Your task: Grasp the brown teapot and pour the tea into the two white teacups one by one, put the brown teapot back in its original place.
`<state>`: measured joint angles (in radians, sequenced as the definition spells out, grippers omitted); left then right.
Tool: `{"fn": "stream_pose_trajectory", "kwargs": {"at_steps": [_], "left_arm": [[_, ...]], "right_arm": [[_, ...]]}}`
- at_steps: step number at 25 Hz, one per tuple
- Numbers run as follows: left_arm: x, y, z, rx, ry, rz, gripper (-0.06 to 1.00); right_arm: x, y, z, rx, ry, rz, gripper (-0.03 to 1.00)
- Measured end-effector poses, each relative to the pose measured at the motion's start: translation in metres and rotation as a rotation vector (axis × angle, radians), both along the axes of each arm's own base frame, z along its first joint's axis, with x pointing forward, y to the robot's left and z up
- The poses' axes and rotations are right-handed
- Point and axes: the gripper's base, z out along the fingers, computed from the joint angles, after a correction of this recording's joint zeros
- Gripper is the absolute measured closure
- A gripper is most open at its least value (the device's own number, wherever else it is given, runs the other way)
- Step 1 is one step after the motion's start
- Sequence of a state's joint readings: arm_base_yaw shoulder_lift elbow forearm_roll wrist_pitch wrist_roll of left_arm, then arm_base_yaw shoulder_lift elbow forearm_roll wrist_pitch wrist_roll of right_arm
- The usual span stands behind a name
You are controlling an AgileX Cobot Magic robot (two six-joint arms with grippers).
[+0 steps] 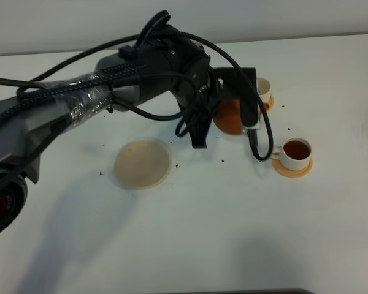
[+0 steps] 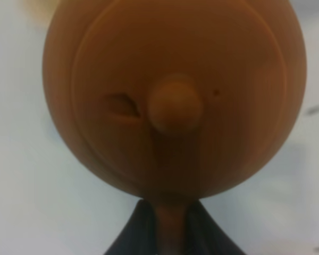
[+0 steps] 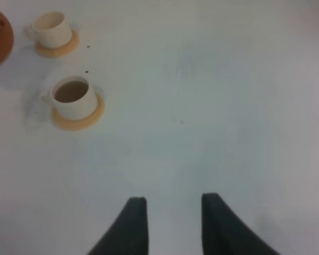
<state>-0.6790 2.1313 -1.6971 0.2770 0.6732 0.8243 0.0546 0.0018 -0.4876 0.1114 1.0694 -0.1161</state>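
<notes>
White tabletop (image 1: 233, 233), pale wall (image 1: 264, 18), beige coaster (image 1: 142, 163)

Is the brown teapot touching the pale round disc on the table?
Apart. The high camera shows the pale disc lying bare, with a stretch of white table between it and the brown teapot.

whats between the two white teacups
Just bare table and a tiny dark speck between the filled teacup and the other teacup, in the right wrist view.
</notes>
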Motion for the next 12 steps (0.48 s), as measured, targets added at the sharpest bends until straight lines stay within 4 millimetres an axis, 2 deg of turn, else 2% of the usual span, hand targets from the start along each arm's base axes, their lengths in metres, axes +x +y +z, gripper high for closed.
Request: {"fn": "stream_pose_trajectory", "kwargs": {"at_steps": [7,12], "left_arm": [[0.035,0.022,0.019,-0.019,-0.188,0.001,0.83],[0.058,0.026,0.009,0.013,-0.313,-0.065,0.83]], "right_arm": [[0.000,0.000,0.000,0.000,0.000,0.000,0.73],[0.000,0.000,0.000,0.001,0.000,0.000,0.73]]}}
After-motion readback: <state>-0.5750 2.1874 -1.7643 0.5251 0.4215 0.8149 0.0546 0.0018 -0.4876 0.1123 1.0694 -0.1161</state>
